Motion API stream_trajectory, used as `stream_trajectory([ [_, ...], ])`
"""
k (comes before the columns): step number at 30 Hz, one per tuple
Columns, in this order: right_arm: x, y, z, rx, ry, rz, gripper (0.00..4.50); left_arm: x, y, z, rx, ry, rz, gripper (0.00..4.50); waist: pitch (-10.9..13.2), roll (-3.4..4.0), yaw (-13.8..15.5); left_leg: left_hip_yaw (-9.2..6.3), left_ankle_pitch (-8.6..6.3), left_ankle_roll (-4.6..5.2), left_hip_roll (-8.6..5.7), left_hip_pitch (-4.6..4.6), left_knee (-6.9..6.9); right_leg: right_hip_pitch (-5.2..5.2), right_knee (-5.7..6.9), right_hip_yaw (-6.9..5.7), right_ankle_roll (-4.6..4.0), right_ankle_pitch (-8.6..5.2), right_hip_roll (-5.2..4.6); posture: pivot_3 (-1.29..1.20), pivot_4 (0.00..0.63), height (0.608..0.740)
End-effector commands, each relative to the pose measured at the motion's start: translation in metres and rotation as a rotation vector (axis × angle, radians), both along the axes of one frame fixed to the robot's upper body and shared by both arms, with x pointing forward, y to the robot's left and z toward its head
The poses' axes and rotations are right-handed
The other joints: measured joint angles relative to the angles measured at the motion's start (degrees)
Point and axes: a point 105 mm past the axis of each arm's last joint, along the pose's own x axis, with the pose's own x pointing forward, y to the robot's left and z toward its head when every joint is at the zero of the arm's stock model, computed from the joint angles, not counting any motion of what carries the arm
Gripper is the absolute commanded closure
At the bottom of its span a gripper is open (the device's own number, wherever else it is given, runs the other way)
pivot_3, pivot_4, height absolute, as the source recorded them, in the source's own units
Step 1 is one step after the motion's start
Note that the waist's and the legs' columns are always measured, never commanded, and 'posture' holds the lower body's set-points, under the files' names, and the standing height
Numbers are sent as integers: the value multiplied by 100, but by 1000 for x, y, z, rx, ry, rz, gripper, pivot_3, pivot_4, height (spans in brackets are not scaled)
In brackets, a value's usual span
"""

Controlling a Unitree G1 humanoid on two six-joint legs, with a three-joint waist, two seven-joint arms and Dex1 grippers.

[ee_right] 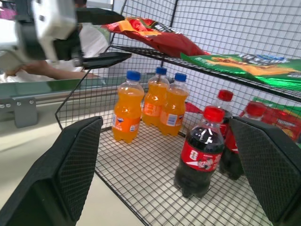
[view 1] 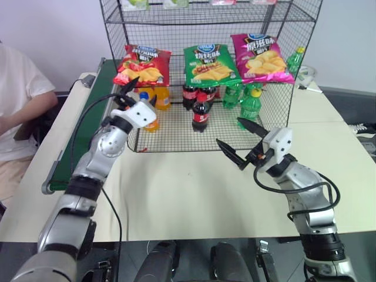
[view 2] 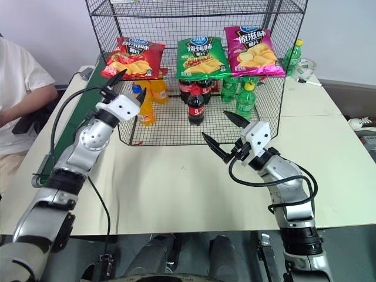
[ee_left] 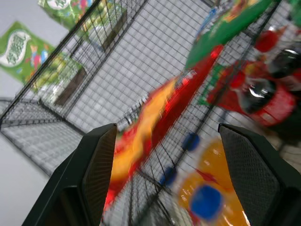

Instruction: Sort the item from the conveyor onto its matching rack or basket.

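Note:
The red crisp bag (view 1: 144, 66) lies on the left end of a sloping shelf in the black wire rack (view 1: 176, 26), with nothing holding it. My left gripper (view 1: 143, 91) is open just in front of and below the bag's front edge, apart from it. In the left wrist view the bag (ee_left: 155, 132) shows in front of the mesh between the spread fingers (ee_left: 96, 179). The right gripper (view 1: 228, 131) hovers open and empty over the table before the rack's right half. The dark green conveyor (view 1: 79, 135) runs along the table's left edge, with nothing showing on it.
A green bag (view 1: 208, 63) and a pink bag (view 1: 258, 57) share the shelf. Below stand orange soda bottles (ee_right: 126, 113), cola bottles (view 1: 200, 113) and green bottles (view 1: 252, 103). A person in white (view 1: 14, 100) sits left of the conveyor. The beige table (view 1: 188, 194) stretches ahead.

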Motion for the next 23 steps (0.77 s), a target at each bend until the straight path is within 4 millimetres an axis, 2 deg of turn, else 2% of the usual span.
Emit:
stream_trajectory([
  [1, -3, -1, 9, 11, -39, 9, 0, -30, -2, 21, -190, 30, -171, 911, -1, 1, 6, 1, 0, 0, 0, 0, 0, 0, -2, 0, -1, 1, 0, 0, 150, 740],
  [3, -4, -2, 9, 11, -37, 9, 0, -37, 0, 15, -247, 105, -215, 911, -1, 1, 20, -1, 0, 0, 0, 1, 2, 1, -3, -1, -2, 1, -2, 0, 150, 740],
  [5, -6, -9, 8, 0, -30, 10, 0, -55, 9, -3, -378, 324, -325, 911, -5, 8, -5, -2, 0, 1, 2, 2, 4, 1, -6, -2, -5, 3, -2, 0, 150, 740],
  [7, -10, -16, 7, -34, -19, 24, 0, -69, 31, -12, -506, 481, -350, 911, -5, 15, -42, 0, -1, 1, 4, 2, -4, 4, -11, 1, -6, 2, 0, 0, 150, 740],
  [10, -19, -25, 5, -72, 24, 67, 0, -79, 73, -24, -523, 608, -248, 911, -3, 19, -34, 1, -1, 1, 18, 2, -10, -4, -10, 10, -11, 3, 13, 0, 150, 740],
  [12, -24, -33, 4, -95, 52, 86, 0, -88, 87, -32, -517, 680, -209, 911, -3, 20, -3, 0, -2, 1, 28, 4, -10, -4, -12, 10, -19, 6, 22, 0, 150, 740],
  [15, -31, -50, 4, -133, 95, 98, 0, -103, 99, -36, -461, 711, -188, 911, -3, 26, 49, 2, -5, 4, 26, 14, -8, -2, -27, 9, -30, 1, 16, 0, 150, 740],
  [17, -37, -66, 1, -179, 123, 90, 0, -109, 114, -41, -460, 739, -156, 911, -2, 25, 104, 7, -9, 8, 25, 13, -6, 4, -38, 11, -39, -4, 4, 0, 150, 740],
  [19, -42, -82, -1, -221, 159, 81, 0, -112, 133, -47, -460, 762, -103, 911, -2, 25, 145, 10, -9, 8, 25, 12, -6, 3, -42, 12, -42, -5, 1, 0, 150, 740],
  [23, -39, -98, 3, -243, 162, 51, 0, -115, 148, -56, -410, 746, -64, 911, -3, 26, 145, 15, -10, 6, 36, 13, -8, 3, -42, 11, -48, -5, 0, 0, 150, 740],
])
